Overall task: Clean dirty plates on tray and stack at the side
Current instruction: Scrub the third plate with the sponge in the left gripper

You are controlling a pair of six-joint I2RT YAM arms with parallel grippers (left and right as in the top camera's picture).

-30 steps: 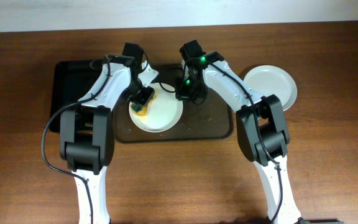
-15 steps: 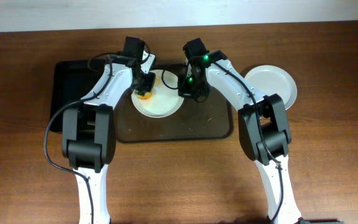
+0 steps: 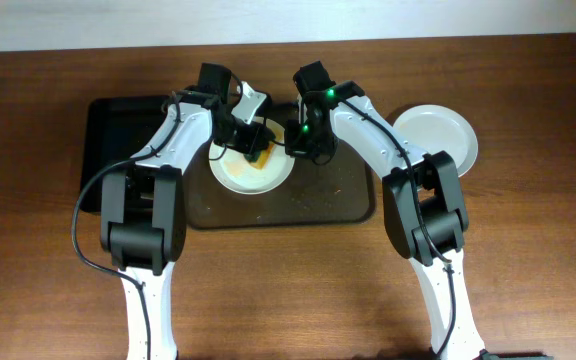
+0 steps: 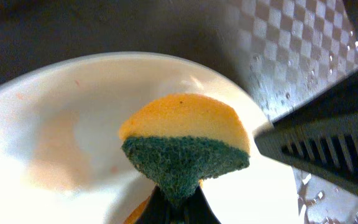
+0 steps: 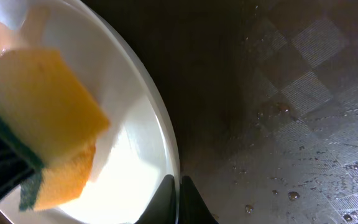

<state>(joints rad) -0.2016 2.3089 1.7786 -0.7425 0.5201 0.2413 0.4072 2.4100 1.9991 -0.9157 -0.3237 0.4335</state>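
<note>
A white plate (image 3: pixel 240 175) with a faint orange-brown smear (image 4: pixel 55 155) lies on the dark brown tray (image 3: pixel 338 195). My left gripper (image 3: pixel 256 143) is shut on a yellow and green sponge (image 4: pixel 185 146) and presses it on the plate's far right part. My right gripper (image 3: pixel 292 148) is shut on the plate's right rim (image 5: pixel 166 137), one finger inside and one outside. The sponge also shows in the right wrist view (image 5: pixel 42 124). A second white plate (image 3: pixel 435 135) lies on the table right of the tray. No blue-grey plate shows.
A smaller black tray (image 3: pixel 118 140) lies on the table left of the brown tray. The brown tray's bare floor (image 5: pixel 303 93) is wet, with drops and crumbs. The two arms stand close together over the tray's far edge.
My left gripper has swept the sponge from the plate's left side to its far right part, close to my right gripper. My right gripper has kept its hold on the rim.
</note>
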